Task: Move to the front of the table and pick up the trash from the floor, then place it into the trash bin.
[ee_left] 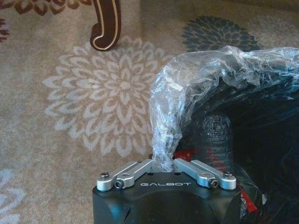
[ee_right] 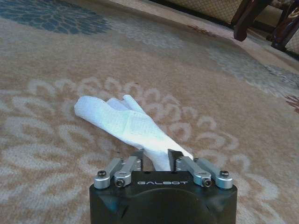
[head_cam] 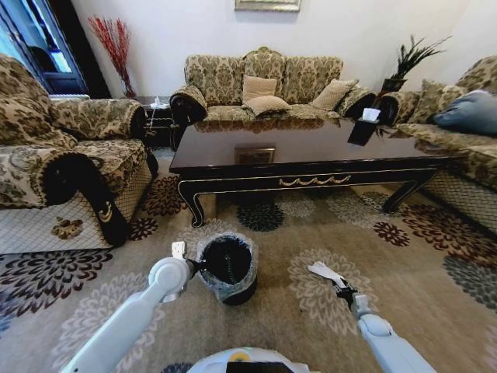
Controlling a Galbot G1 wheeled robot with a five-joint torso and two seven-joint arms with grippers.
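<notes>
The trash bin (head_cam: 226,268) is a small black bin with a clear bag over its rim, standing on the carpet in front of the table (head_cam: 311,151). My left gripper (head_cam: 194,265) is at the bin's near-left rim, shut on the bag's folded edge (ee_left: 164,140). Something dark and ribbed (ee_left: 213,133) and a bit of red lie inside the bin. To the right of the bin, my right gripper (head_cam: 339,289) is closing on a piece of trash, a white paper scrap (ee_right: 126,122). The scrap (head_cam: 323,272) sticks out from the fingers, lying on the carpet.
A patterned armchair (head_cam: 70,167) stands at the left, a sofa (head_cam: 264,85) behind the table, and another sofa (head_cam: 458,124) at the right. A curved table leg (ee_left: 105,25) stands near the bin. The flowered carpet (head_cam: 419,264) is open at the right.
</notes>
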